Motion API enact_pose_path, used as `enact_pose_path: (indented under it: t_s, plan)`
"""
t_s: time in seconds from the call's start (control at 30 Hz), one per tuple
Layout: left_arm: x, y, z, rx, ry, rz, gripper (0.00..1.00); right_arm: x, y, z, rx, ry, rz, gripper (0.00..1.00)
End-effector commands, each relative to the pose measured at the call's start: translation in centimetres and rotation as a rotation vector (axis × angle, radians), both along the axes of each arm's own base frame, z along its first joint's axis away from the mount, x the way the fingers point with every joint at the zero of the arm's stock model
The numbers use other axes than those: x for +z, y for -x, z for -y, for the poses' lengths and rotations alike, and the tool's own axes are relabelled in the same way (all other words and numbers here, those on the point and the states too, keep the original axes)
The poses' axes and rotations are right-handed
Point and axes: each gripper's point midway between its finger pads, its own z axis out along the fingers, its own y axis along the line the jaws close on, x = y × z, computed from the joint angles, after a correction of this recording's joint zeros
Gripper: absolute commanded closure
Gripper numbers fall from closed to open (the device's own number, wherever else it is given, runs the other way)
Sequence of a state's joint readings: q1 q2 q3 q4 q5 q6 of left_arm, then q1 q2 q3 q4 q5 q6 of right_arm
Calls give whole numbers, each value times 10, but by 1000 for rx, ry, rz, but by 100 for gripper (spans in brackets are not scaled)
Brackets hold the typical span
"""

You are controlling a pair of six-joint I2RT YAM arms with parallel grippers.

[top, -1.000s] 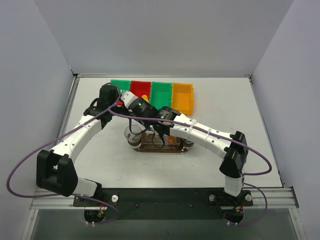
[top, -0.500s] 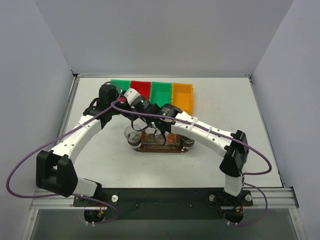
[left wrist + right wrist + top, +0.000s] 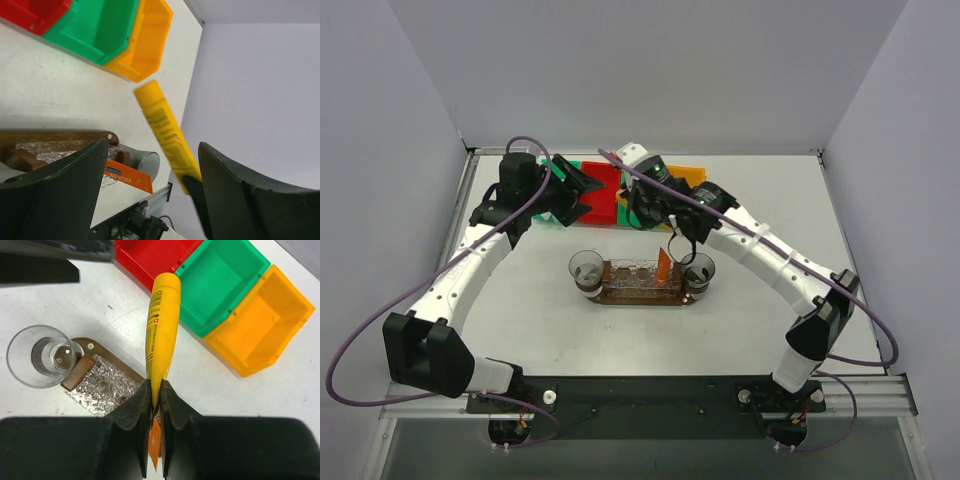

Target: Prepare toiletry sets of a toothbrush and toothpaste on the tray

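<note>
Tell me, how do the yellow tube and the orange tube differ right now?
The yellow tube is pinched at its flat end by the right gripper and held up in the air. The orange tube sits on the tray with no gripper on it. One is yellow and the other is orange. Both are small toothpaste tubes.

Both arms reach far forward and converge toward the centre. Left arm (image 3: 470, 262): runs up the left side, wrist turned rightward. Left gripper (image 3: 586, 196): jaws spread wide, holding nothing. Right arm (image 3: 772, 268): stretches diagonally leftward, wrist pitched down. Right gripper (image 3: 155, 389): fingers pinch the yellow toothpaste (image 3: 163, 315). The 2 grippers are near each other, not touching.
</note>
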State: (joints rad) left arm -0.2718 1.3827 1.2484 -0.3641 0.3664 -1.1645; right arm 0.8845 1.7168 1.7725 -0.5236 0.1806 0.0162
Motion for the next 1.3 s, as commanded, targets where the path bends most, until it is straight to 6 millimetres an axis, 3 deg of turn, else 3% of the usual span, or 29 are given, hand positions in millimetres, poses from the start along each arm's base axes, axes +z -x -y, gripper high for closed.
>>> enact_pose_path:
  t_s: [0.0, 0.2, 0.33, 0.43, 0.47, 0.63, 1.07, 1.2, 1.27]
  plan:
    - [24, -8, -20, -14, -145, 183, 17, 22, 20, 25, -8, -138, -107, 100]
    - [54, -5, 2, -281, -286, 545, 18, 19, 44, 44, 61, -269, -385, 100]
    - [67, 26, 36, -562, -264, 779, 18, 17, 63, 53, 101, -360, -566, 100]
    - [60, 62, 67, -821, -277, 903, 15, 25, 76, 52, 164, -445, -676, 100]
    - [57, 78, 77, -899, -271, 893, 14, 28, 80, 51, 186, -462, -699, 100]
    - [41, 105, 92, -1112, -130, 866, 13, 37, 101, 48, 279, -501, -790, 100]
    - [24, 140, 104, -1273, 3, 788, 14, 48, 112, 42, 356, -540, -853, 100]
    - [27, 151, 105, -1298, 80, 774, 18, 49, 109, 41, 357, -537, -841, 100]
    - [26, 153, 105, -1299, 102, 764, 24, 52, 107, 40, 360, -539, -832, 100]
